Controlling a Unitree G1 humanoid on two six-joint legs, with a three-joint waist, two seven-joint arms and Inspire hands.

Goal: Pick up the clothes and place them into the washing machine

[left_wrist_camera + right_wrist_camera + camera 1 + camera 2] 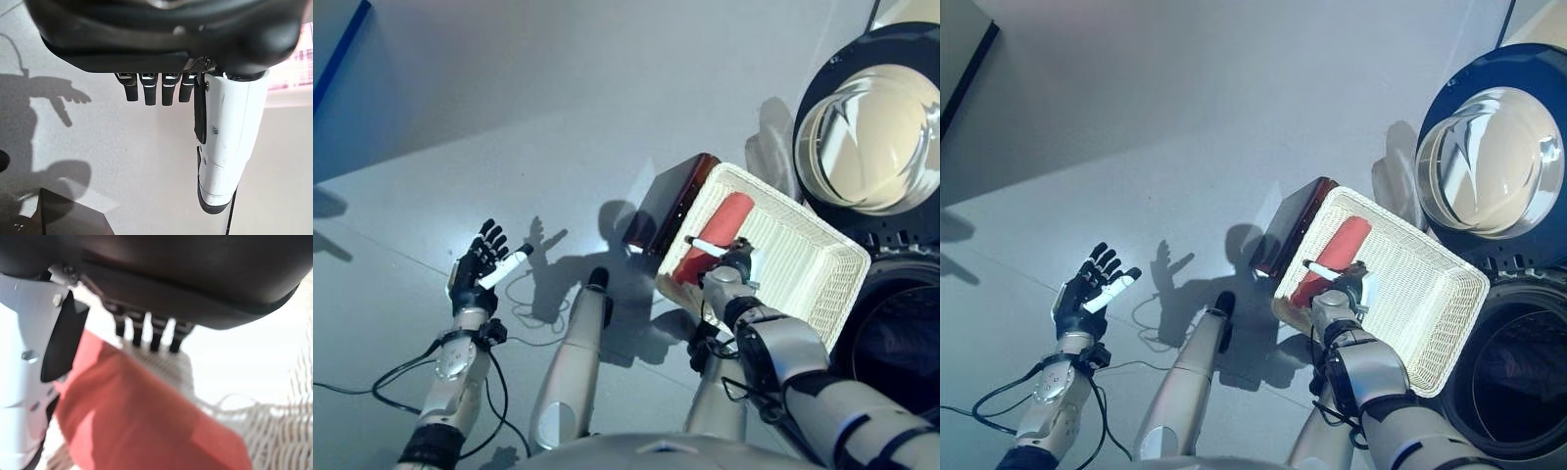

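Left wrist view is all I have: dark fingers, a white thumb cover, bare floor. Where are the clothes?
Observer: A rolled red cloth lies in the white woven basket on the robot's right side, beside the washing machine.
Operator: Is the right hand on it?
Observer: The right hand is over the cloth inside the basket, fingers relaxed; the right wrist view shows the cloth just past them, not gripped.
Operator: Is the machine ready to load?
Observer: Its door is swung open and the dark drum opening is exposed.
Operator: And my left hand?
Observer: The left hand hangs open over the floor, holding nothing.
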